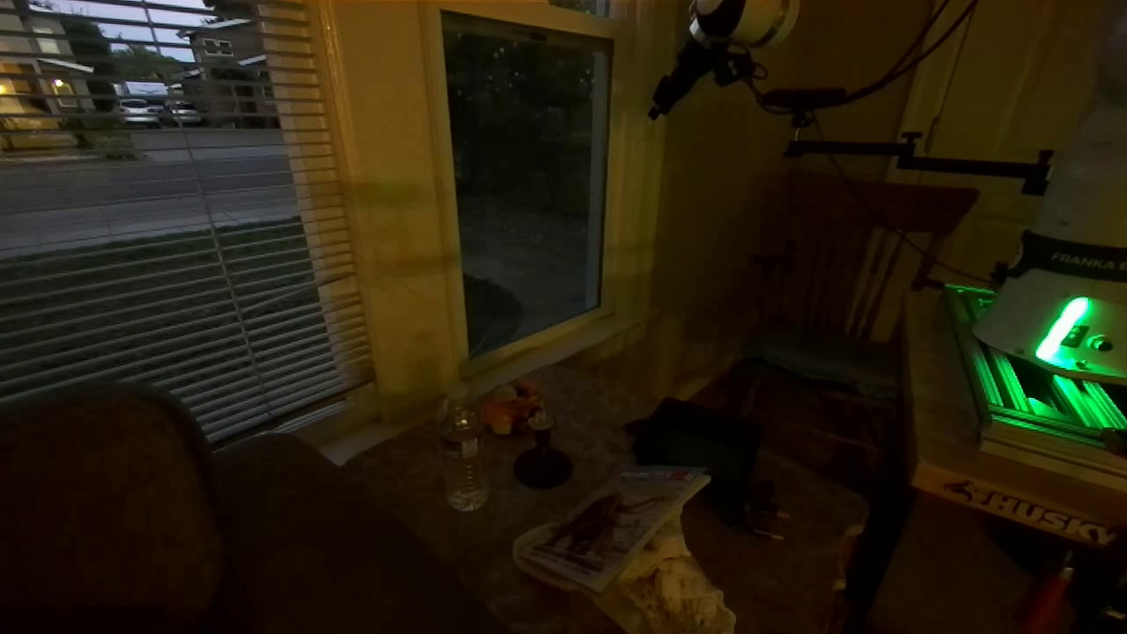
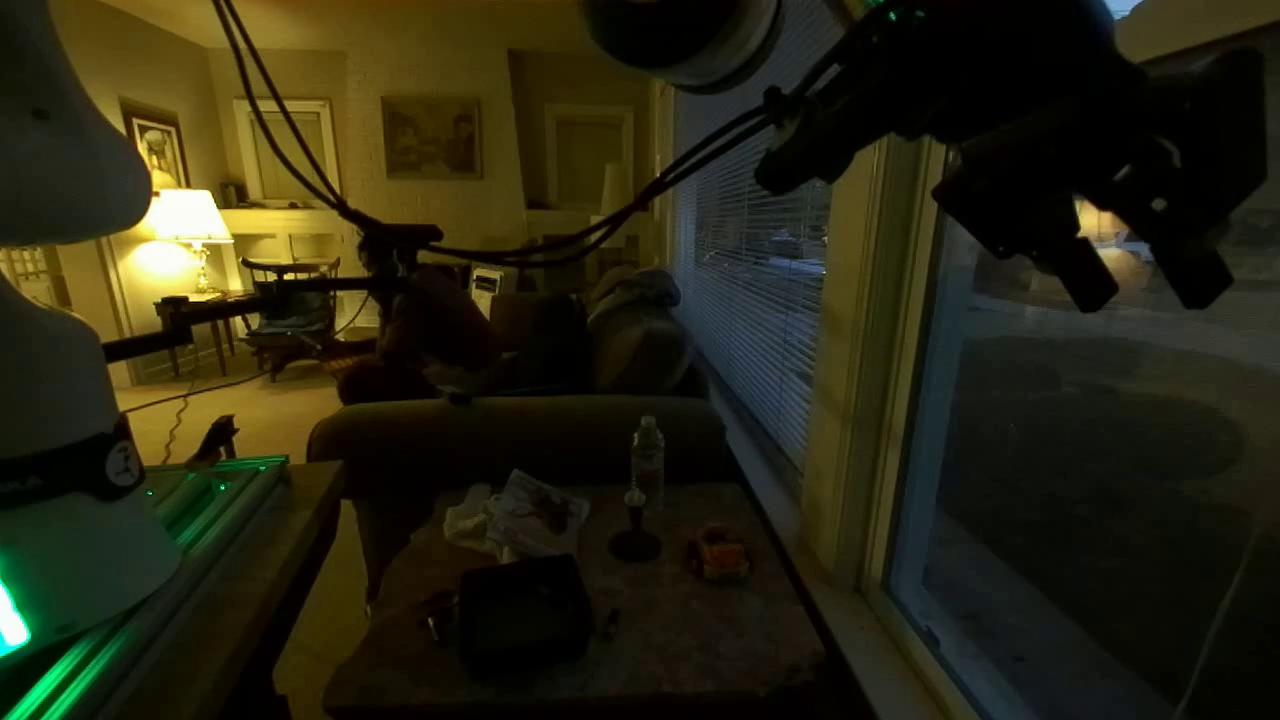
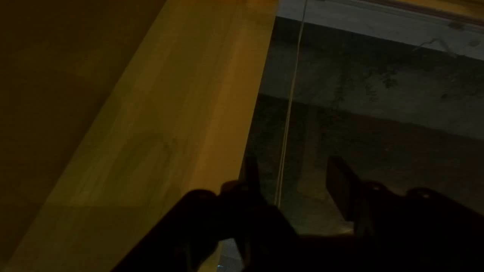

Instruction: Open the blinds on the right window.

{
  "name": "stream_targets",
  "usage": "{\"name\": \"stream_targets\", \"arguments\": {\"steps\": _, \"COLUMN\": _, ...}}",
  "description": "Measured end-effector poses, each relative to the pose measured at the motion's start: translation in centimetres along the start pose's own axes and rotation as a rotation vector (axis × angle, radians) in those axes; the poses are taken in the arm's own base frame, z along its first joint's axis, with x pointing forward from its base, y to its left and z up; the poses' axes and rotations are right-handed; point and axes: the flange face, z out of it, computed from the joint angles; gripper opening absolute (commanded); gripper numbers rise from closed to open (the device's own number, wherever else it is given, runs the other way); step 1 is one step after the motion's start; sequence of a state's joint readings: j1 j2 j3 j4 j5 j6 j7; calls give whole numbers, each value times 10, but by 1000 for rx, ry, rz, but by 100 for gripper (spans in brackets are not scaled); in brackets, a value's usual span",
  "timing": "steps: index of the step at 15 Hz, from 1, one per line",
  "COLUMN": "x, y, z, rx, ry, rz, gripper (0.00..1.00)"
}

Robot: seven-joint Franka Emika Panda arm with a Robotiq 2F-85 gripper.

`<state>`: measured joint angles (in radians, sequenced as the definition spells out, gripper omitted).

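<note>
I see free room before the right window (image 1: 528,194), crossed by a thin cord (image 3: 290,97); below it, bottle (image 1: 463,440) and toy (image 2: 718,554) stand in the way.

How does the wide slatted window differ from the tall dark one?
In an exterior view, pale slats cross the wide window, while the narrow window shows bare glass in its large pane. Past the slats, the wide window shows a street with parked cars; the narrow window looks mostly dark. Both have yellowish trim.
</note>
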<state>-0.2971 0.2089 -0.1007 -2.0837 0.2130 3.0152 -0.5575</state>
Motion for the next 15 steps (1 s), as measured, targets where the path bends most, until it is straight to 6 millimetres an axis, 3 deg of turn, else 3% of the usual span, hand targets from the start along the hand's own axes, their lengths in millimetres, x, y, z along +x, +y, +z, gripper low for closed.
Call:
{"name": "stream_targets", "arguments": {"steps": 2, "x": 1, "y": -1, "z": -1, "rx": 0, "ry": 2, "rz": -4, "gripper": 98}}
{"name": "stream_targets", "arguments": {"steps": 7, "x": 19, "y": 1, "z": -23, "rx": 9, "ry": -16, "rz": -35, "gripper": 100}}
{"name": "stream_targets", "arguments": {"steps": 10, "x": 41, "y": 5, "z": -61, "rx": 15, "ry": -58, "rz": -61, "gripper": 100}}
{"name": "stream_targets", "arguments": {"steps": 15, "x": 86, "y": 2, "z": -144, "rx": 29, "ry": -52, "rz": -108, "gripper": 100}}
